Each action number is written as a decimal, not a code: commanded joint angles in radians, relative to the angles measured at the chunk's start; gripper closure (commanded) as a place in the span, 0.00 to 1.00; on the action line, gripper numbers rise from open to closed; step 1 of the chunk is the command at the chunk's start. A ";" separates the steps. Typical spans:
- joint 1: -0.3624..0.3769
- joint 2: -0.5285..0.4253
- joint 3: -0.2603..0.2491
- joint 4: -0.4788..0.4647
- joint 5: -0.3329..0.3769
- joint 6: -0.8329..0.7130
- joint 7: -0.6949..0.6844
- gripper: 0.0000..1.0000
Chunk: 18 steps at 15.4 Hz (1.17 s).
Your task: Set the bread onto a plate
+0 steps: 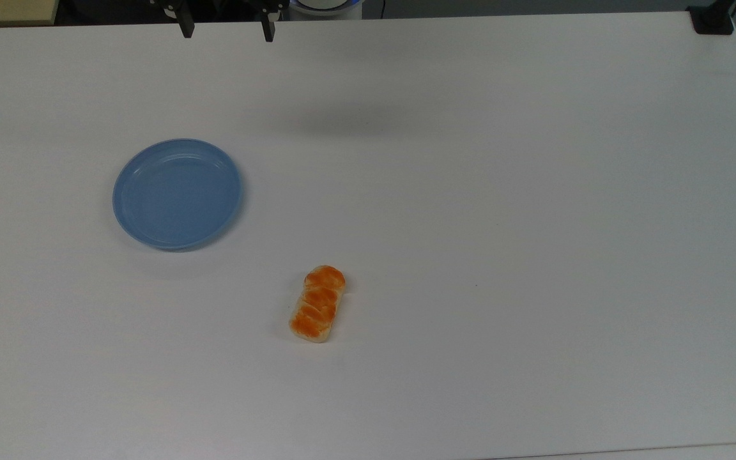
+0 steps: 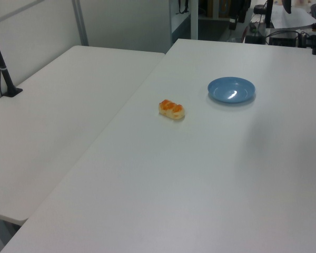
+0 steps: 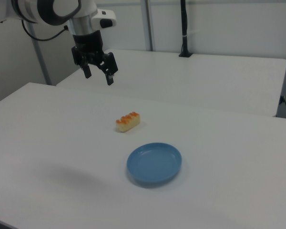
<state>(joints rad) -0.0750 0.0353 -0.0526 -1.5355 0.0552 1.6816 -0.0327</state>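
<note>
Top view. Small oblong bread (image 1: 317, 304) with glossy orange-brown segmented top, lying on the white tabletop (image 1: 502, 191), well apart from the round light-blue plate (image 1: 177, 193), at the plate's 4 o'clock. Long axis runs 1 to 7 o'clock. Black two-finger hand (image 1: 226, 24) at the tabletop's 12 o'clock edge, fingers spread, holding nothing. Advice: travel over the loaf, turn the wrist so the fingers close across the short width, on the pale sides.

Left view. Bread (image 2: 171, 109) at 8 o'clock of the plate (image 2: 231, 89); long axis 10 to 4 o'clock.

Right view. Hand (image 3: 98, 71) high above the tabletop, open; bread (image 3: 127, 121) at 11 o'clock of the plate (image 3: 154, 163), long axis 2 to 8 o'clock. Descend gently; the loaf looks soft.
</note>
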 commanded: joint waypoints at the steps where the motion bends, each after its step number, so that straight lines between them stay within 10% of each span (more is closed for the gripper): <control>1: -0.005 -0.020 0.010 -0.020 0.008 -0.019 0.028 0.00; 18: -0.005 -0.014 0.010 -0.014 0.014 -0.019 0.077 0.00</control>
<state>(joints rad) -0.0750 0.0399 -0.0512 -1.5368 0.0552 1.6810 0.0142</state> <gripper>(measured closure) 0.000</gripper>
